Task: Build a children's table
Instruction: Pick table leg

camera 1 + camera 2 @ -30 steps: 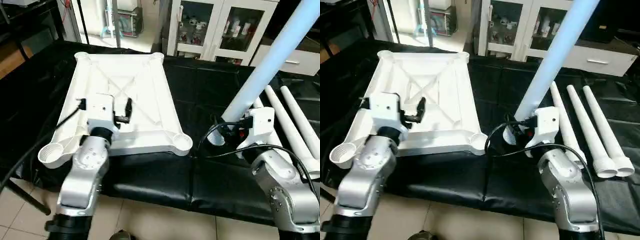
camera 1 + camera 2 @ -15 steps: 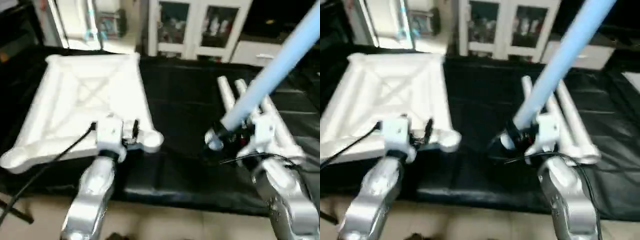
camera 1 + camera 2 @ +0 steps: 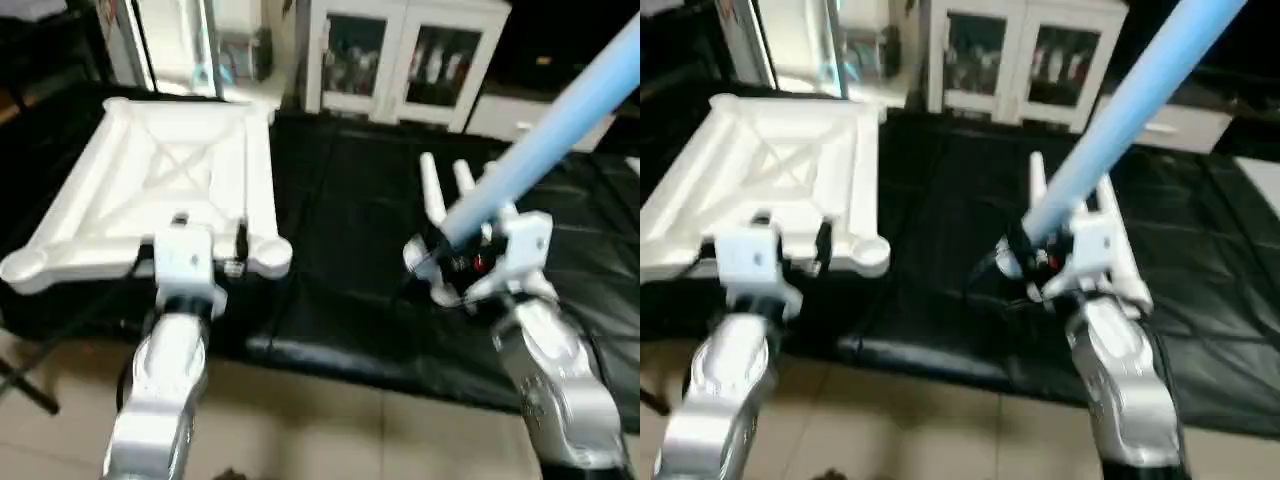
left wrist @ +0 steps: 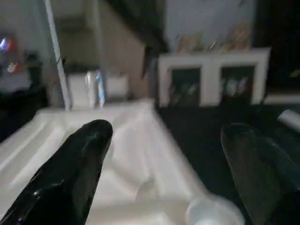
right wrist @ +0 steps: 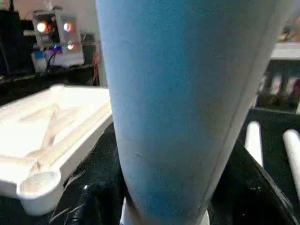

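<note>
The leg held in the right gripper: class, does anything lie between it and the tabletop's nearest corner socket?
Nothing visible does. Between the leg in the right gripper and the near corner socket of the tabletop lies only bare black mat.

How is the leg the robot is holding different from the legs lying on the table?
The held leg is clamped in the right gripper and slants steeply up into the air; the spare legs lie flat on the black table, untouched. The held leg looks bluish here, the spare legs plain white. All are long tapered tubes.
</note>
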